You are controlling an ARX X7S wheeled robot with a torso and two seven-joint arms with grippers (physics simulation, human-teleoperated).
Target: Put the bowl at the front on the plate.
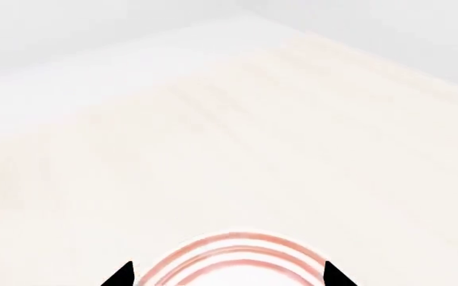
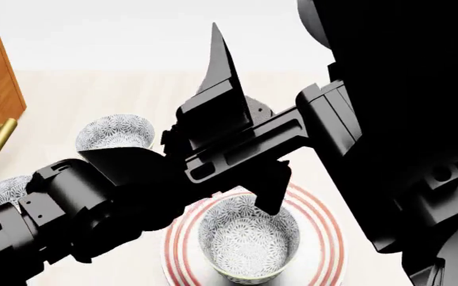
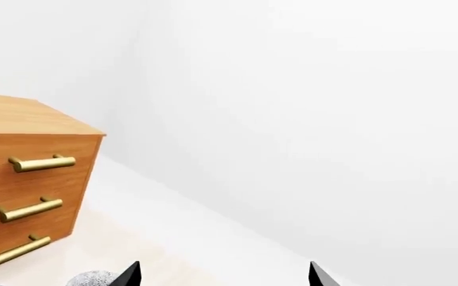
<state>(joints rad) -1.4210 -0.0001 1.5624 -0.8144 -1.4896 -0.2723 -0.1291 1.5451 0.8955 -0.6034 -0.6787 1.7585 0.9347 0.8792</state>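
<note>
Black robot arms fill most of the head view, nearest the camera: the left arm crosses from the lower left and the right arm's bulk covers the right side. Below them, the small round white ceramic bowl with the dense grey-blue floral pattern (image 2: 249, 238) sits upright on the large flat white plate with red-pink rings around its rim (image 2: 330, 229), close to the worktop's near edge. The bowl rests on the plate's inner area, its rim free on the near side.

One dark finger (image 2: 271, 189) of the left end effector (image 2: 245, 119) hangs just above the bowl's far rim; whether it touches the rim cannot be told. The other finger points up and away, so the jaws stand wide apart with nothing between them. In the left wrist view only the two black fingertips show, spread to either side of the plate's ringed edge (image 1: 237, 247).

The right end effector (image 3: 225, 275) shows in its own wrist view, as two black tips set wide apart and empty.

Two more patterned bowls stand on the pale wooden worktop (image 2: 93, 95): one (image 2: 115, 132) farther back toward the left, another (image 2: 2, 190) at the left edge, half hidden by the left arm. An orange-brown wooden drawer cabinet with brass bar handles (image 3: 30, 179) stands at the worktop's left side.
</note>
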